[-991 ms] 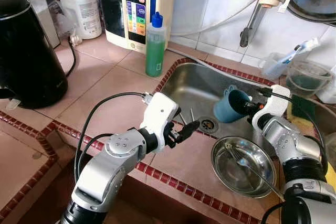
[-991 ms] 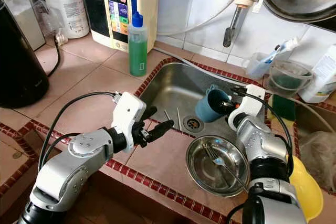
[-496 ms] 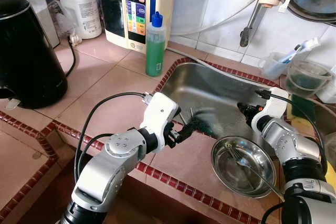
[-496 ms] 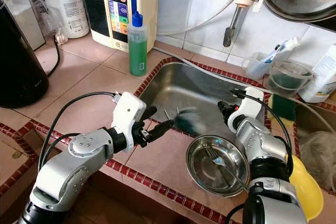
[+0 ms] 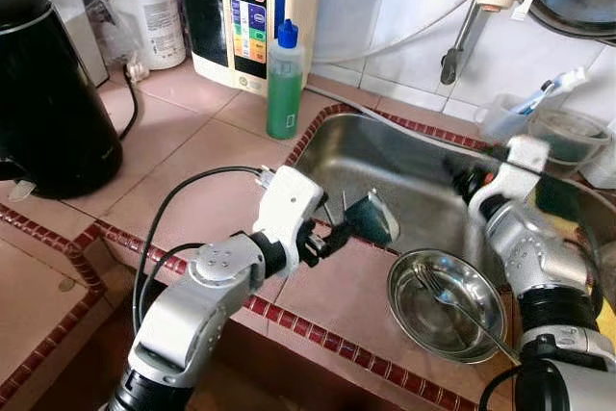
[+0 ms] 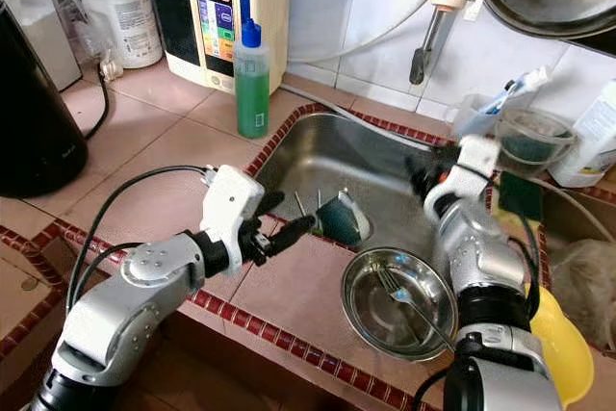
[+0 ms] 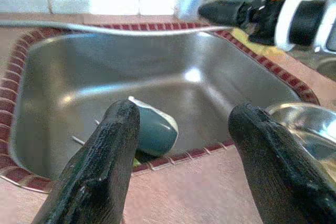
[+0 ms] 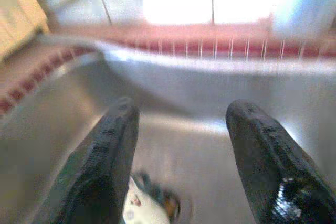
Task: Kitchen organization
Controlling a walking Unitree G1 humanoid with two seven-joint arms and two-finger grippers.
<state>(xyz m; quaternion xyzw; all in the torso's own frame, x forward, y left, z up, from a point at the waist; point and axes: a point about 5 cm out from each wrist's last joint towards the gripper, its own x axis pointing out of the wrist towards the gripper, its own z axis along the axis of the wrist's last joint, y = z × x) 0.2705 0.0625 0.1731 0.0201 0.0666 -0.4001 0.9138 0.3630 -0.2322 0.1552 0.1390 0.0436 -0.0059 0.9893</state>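
A teal-blue cup (image 5: 371, 218) lies on its side in the steel sink (image 5: 404, 156), at the near edge, by the drain. My left gripper (image 5: 339, 223) hovers open over the sink's front rim, just left of the cup (image 7: 152, 129), not touching it. My right gripper (image 5: 460, 180) is raised over the right side of the sink, open, with nothing between its fingers (image 8: 105, 156). A steel bowl (image 5: 399, 276) with a fork (image 5: 452, 307) in it sits on the counter in front of the sink.
A green soap bottle (image 5: 284, 84) stands at the sink's back left corner, and a black kettle (image 5: 48, 93) at far left. The faucet (image 5: 472, 16) hangs above the sink. Plastic containers (image 5: 563, 141) and a sponge (image 6: 520, 194) crowd the right rim.
The cup has left my right gripper and tumbled across the sink to lie near my left gripper. The right gripper has lifted up and back. The left arm has barely moved.
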